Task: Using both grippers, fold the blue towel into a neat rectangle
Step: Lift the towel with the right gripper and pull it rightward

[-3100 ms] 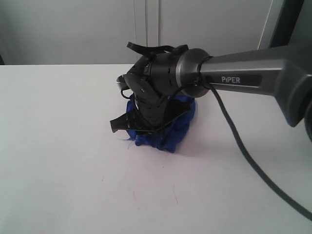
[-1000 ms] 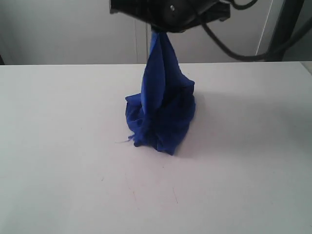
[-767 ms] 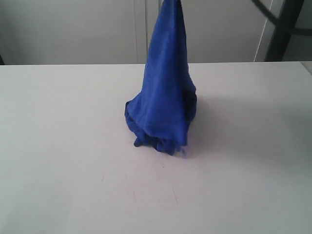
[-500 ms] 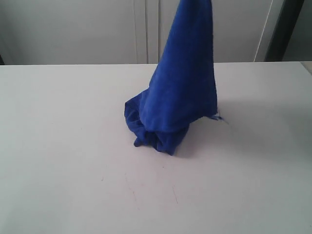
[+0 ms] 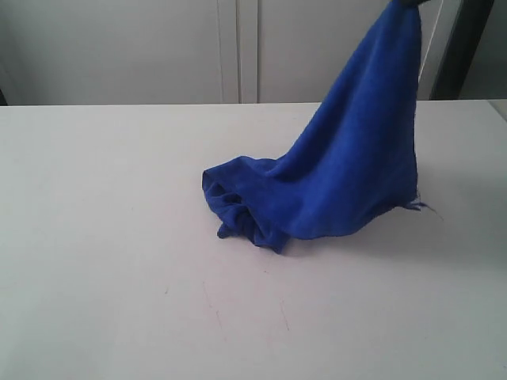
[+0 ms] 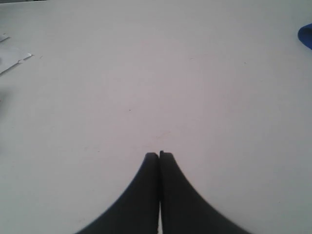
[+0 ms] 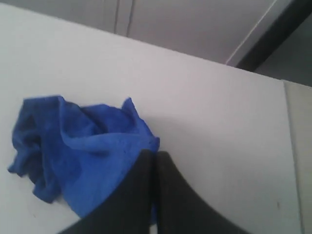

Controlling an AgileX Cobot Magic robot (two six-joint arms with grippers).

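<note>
The blue towel [image 5: 348, 178] hangs as a slanted sheet from one corner at the top right of the exterior view. Its other end lies bunched on the white table [image 5: 103, 237]. A frayed tag end sticks out at its lower right edge [image 5: 424, 206]. My right gripper [image 7: 156, 153] is shut on the towel's raised corner, with blue cloth [image 7: 83, 146] spreading below its fingers; it is above the exterior view's top edge. My left gripper [image 6: 159, 155] is shut on nothing over bare table, and a sliver of the towel [image 6: 306, 36] shows far off to one side.
Grey cabinet doors [image 5: 158, 47] stand behind the table, with a dark post [image 5: 455, 47] at the back right. White paper scraps [image 6: 12, 61] lie on the table in the left wrist view. The table's edge [image 7: 287, 146] shows at the right of the right wrist view.
The right gripper has risen out of the exterior view with the towel's corner, then carried it to the right. The cloth has stretched from a narrow cone into a wide slanted sheet.
</note>
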